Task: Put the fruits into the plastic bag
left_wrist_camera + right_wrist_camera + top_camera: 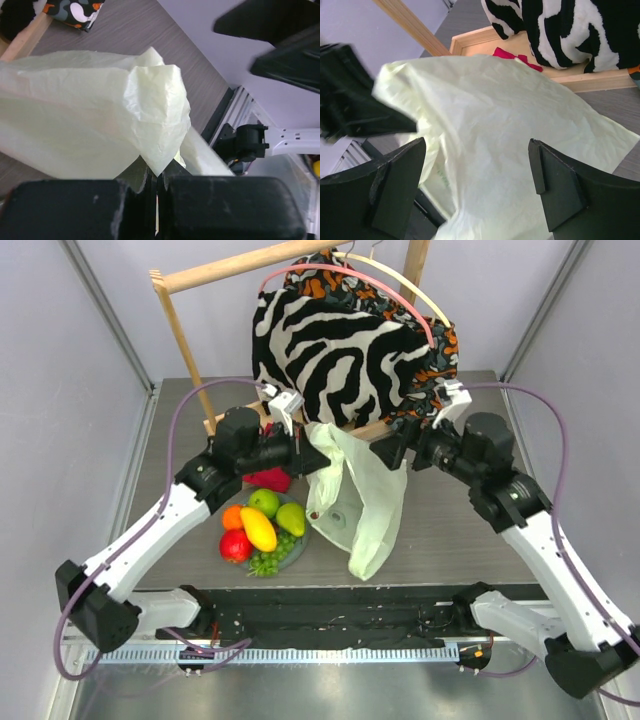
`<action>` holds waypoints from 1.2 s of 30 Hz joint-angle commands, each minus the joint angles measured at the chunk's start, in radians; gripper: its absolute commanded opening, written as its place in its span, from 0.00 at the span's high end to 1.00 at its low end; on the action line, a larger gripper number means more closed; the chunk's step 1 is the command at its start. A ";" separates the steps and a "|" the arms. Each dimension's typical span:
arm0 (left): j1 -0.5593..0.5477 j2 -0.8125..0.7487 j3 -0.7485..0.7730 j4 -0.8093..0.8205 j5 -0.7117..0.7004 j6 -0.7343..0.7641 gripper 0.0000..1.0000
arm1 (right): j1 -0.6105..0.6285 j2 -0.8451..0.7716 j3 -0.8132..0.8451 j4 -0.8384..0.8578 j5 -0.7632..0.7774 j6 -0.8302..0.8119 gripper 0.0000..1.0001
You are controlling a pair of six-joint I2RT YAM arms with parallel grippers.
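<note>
plastic bag (365,505) was mid-table, hanging off your left gripper (318,462). its lower end was draped on the table (450,530) toward the near edge. the faint greenish print on the bag was too pale to read in the right wrist view, and the small dark mark in the top view was too small to tell.

left gripper: in the left wrist view the fingers (210,200) were pressed together on a crumpled fold of the bag (100,115), with the film pinched between the pads.

right gripper (385,455): in the right wrist view the jaws were spread wide with the bag (500,135) filling the gap between them. you couldn't tell whether either finger (395,185) touched the film.

fruits (262,530) were piled on a round grey-green plate (303,543) just left of the bag and under your left arm:
- orange (232,517)
- green apple (264,502)
- pear (291,518)
- mango (259,529)
- red apple (236,545)
- grapes (270,562)

the bag's left edge sat right at the plate rim.

a red cloth (270,479) lay just behind the plate. behind both grippers, zebra-striped fabric (340,350) hung from a wooden frame (185,335), close over the bag's top edge.
</note>
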 commanded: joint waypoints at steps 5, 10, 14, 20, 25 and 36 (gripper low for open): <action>0.095 0.126 0.114 0.070 0.239 -0.115 1.00 | 0.033 -0.131 -0.067 -0.215 0.044 0.009 0.07; 0.129 0.160 0.120 0.098 0.254 -0.128 1.00 | 0.135 -0.136 -0.165 -0.242 0.073 0.117 0.07; 0.146 0.176 0.115 0.121 0.256 -0.141 1.00 | 0.279 -0.157 -0.286 -0.102 0.087 0.286 0.07; 0.160 0.183 0.108 0.128 0.256 -0.143 1.00 | 0.468 -0.180 -0.413 0.008 0.188 0.464 0.07; 0.161 0.182 0.100 0.138 0.256 -0.148 1.00 | 0.559 -0.185 -0.459 0.135 0.242 0.550 0.07; 0.163 0.183 0.086 0.154 0.269 -0.155 1.00 | 0.770 -0.024 -0.426 0.270 0.535 0.561 0.10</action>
